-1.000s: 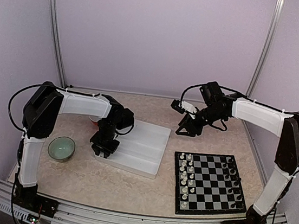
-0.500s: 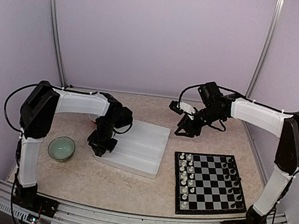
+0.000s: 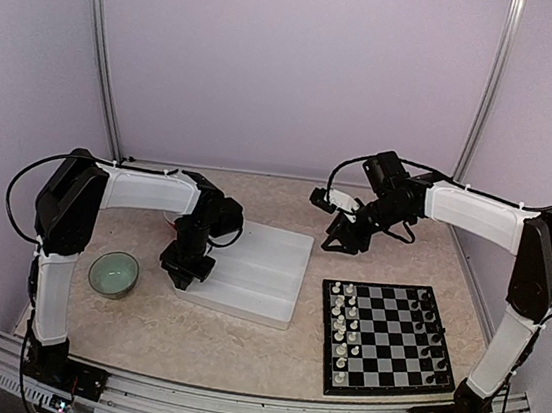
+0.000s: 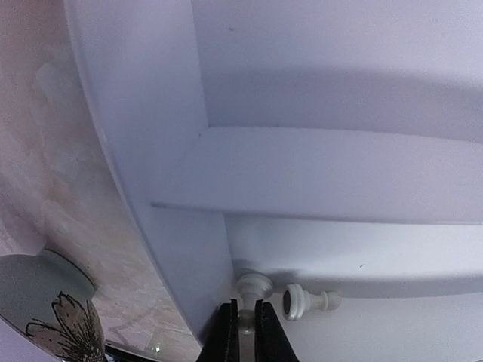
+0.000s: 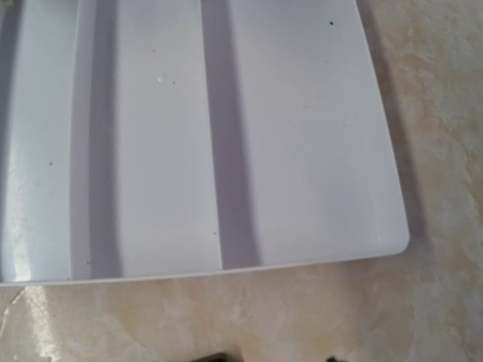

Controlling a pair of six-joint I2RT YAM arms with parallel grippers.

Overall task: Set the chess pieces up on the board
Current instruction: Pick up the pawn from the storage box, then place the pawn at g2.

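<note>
The board (image 3: 393,334) lies at the right front, with white chess pieces (image 3: 342,325) along its left columns and black ones (image 3: 429,331) along its right. My left gripper (image 3: 184,274) reaches down into the left corner of the white divided tray (image 3: 264,266). In the left wrist view this gripper (image 4: 247,313) is shut on a small white piece (image 4: 255,286) standing in the tray's corner. A second white piece (image 4: 309,301) lies on its side just right of it. My right gripper (image 3: 337,239) hovers behind the board, open and holding nothing, only its fingertips (image 5: 219,356) showing.
A pale green bowl (image 3: 113,273) with a flower pattern (image 4: 72,324) sits left of the tray. The tray's dividers (image 4: 317,173) stand close around the left gripper. The tray's right corner (image 5: 392,241) lies below the right gripper. Enclosure walls surround the table.
The left gripper's jaws have closed onto the white piece in the tray corner, and the arm has shifted slightly left. The right arm has drifted a little to the left.
</note>
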